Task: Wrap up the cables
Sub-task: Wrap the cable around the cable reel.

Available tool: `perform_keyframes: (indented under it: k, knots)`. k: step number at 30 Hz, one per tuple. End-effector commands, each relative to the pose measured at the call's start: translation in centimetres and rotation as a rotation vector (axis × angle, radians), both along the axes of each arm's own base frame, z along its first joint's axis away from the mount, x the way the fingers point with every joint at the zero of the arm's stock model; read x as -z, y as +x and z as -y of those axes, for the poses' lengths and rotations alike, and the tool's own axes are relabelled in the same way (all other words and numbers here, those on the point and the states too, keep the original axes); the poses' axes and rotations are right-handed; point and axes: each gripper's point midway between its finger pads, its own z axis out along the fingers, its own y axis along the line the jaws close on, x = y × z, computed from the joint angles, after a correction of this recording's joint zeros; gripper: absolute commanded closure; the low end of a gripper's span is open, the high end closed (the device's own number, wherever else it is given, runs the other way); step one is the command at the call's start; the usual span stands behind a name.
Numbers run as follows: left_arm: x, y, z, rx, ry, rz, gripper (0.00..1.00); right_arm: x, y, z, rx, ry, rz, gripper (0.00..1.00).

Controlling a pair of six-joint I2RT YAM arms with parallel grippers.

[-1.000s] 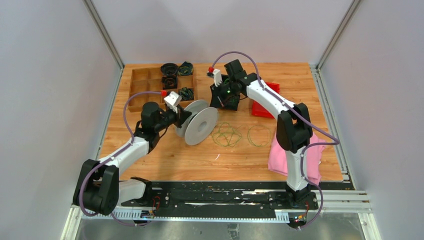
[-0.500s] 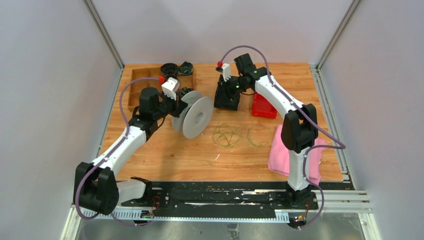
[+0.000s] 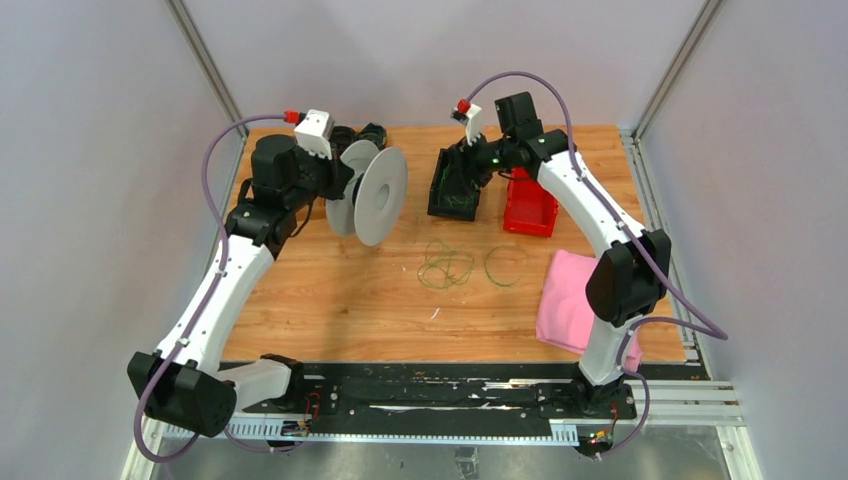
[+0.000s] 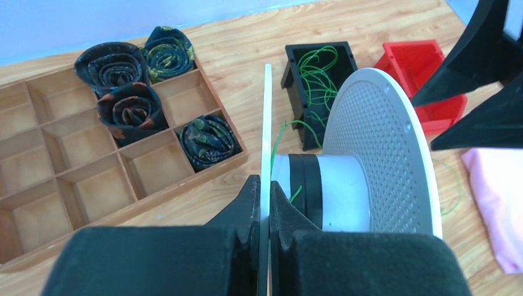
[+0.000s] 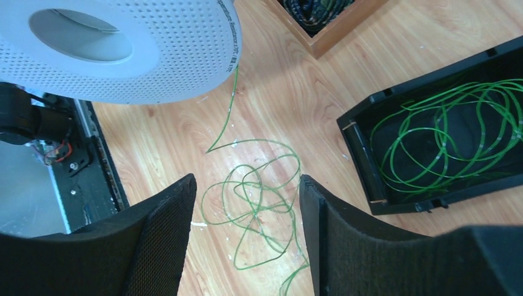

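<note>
From above, the spool [image 3: 372, 195] is partly hiding the left tool [image 4: 264, 213], which is pinching its flange; the right tool [image 5: 247, 240] is gaping wide, empty; cables [image 5: 259, 203] are lying on the wooden tabletop [image 3: 330, 300] between pale walls [image 3: 100, 150].

Overhead overview; wrist close-ups sharing cables [image 5: 253, 200]

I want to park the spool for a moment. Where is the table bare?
Bare wood on the table's near-left, between the left arm and the cables. Crowded: spool, black bin, red bin and wooden tray at the far side; pink cloth near-right.
</note>
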Motion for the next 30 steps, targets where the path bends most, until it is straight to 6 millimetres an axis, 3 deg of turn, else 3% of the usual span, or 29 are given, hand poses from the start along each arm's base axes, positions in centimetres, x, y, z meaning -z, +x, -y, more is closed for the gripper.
perform_keyframes:
  k: [1, 11, 18, 24, 30]
  knots:
    - [-4.1, -0.7, 0.1, -0.047, -0.119, 0.031, 1.0, -0.3, -0.3, -1.3, -0.009, 0.105, -0.052, 0.37]
    - [-5.5, -1.0, 1.2, -0.029, -0.225, 0.013, 1.0, 2.1, -2.1, -3.6, -0.058, 0.179, -0.095, 0.36]
    - [-5.8, -1.1, 1.6, -0.019, -0.253, 0.005, 1.0, 5.1, -2.7, -5.7, -0.027, 0.264, -0.095, 0.38]
    - [-5.5, -0.9, 1.8, -0.028, -0.27, -0.017, 1.0, 6.0, -3.8, -7.4, -0.057, 0.393, -0.158, 0.39]
    - [-5.5, -0.6, 2.1, -0.03, -0.305, -0.035, 1.0, 7.8, -4.4, -8.4, -0.048, 0.4, -0.196, 0.39]
